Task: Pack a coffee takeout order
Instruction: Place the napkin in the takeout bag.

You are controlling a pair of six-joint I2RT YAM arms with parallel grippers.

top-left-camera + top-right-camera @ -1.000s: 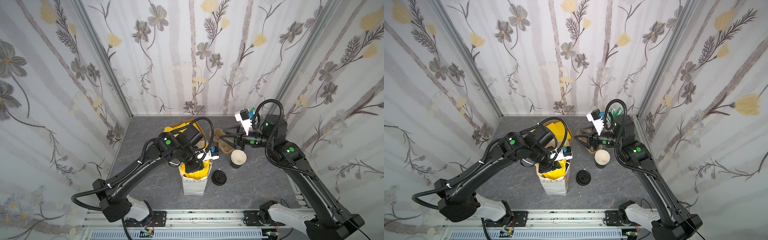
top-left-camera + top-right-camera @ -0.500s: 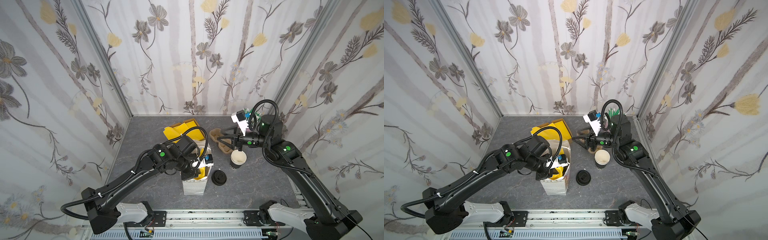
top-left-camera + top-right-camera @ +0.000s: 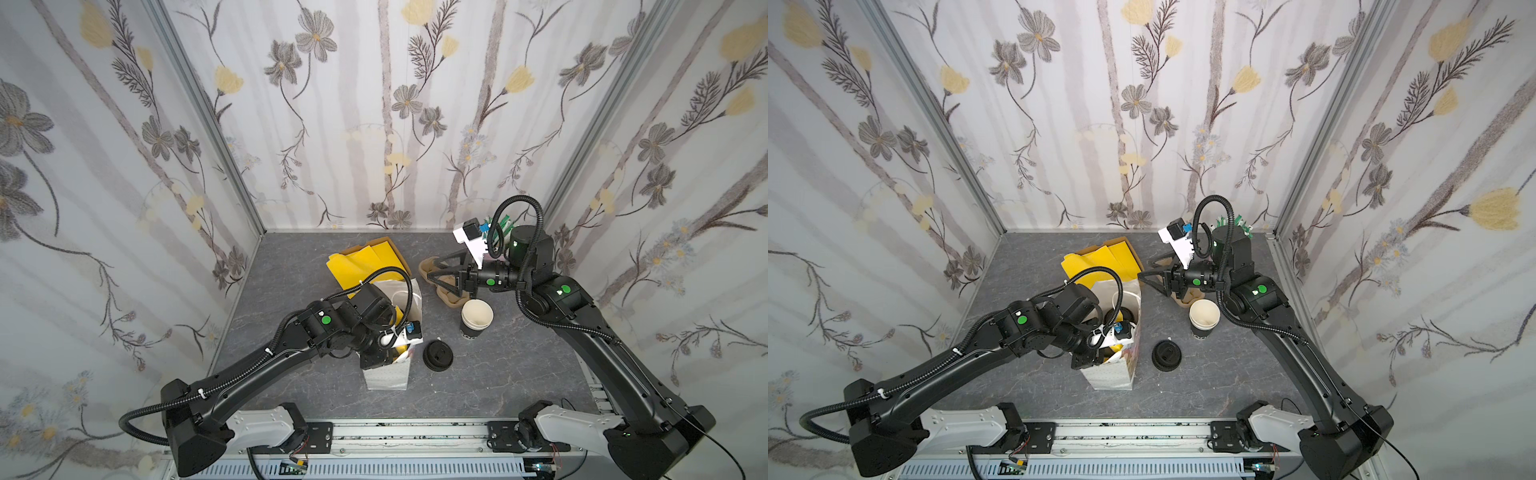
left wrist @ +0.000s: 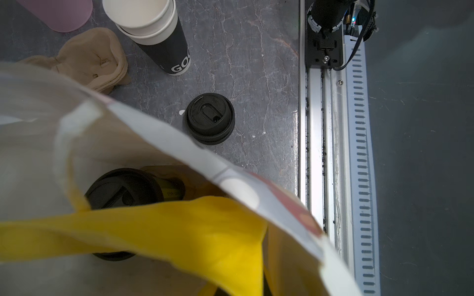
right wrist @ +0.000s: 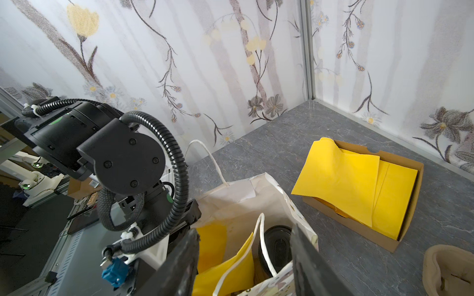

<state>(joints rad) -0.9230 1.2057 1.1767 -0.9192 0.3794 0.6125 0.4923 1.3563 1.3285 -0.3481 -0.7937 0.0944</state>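
A white paper bag (image 3: pixel 386 378) stands upright at the front middle of the grey table. The green cup (image 4: pixel 172 190) with its black lid (image 4: pixel 123 194) stands inside it; the lid also shows in the right wrist view (image 5: pixel 278 246). My left gripper (image 3: pixel 376 355) reaches down into the bag mouth, shut on the yellow napkin (image 4: pixel 179 230), which hides its jaws. The napkin's folds show inside the bag (image 5: pixel 218 243). My right gripper (image 5: pixel 243 266) hangs open and empty over the pulp carriers, behind and to the right of the bag (image 3: pixel 1113 374).
A loose black lid (image 3: pixel 437 354) lies right of the bag. Stacked black cups (image 3: pixel 476 320) stand behind it. Tan pulp carriers (image 3: pixel 446 295) lie under the right gripper. A cardboard box of yellow napkins (image 5: pixel 359 187) sits behind the bag. The metal rail (image 4: pixel 333 153) runs along the table's front edge.
My left gripper has come down and forward with the yellow napkin, from above the bag into its mouth. The right gripper has shifted only slightly and stays open.
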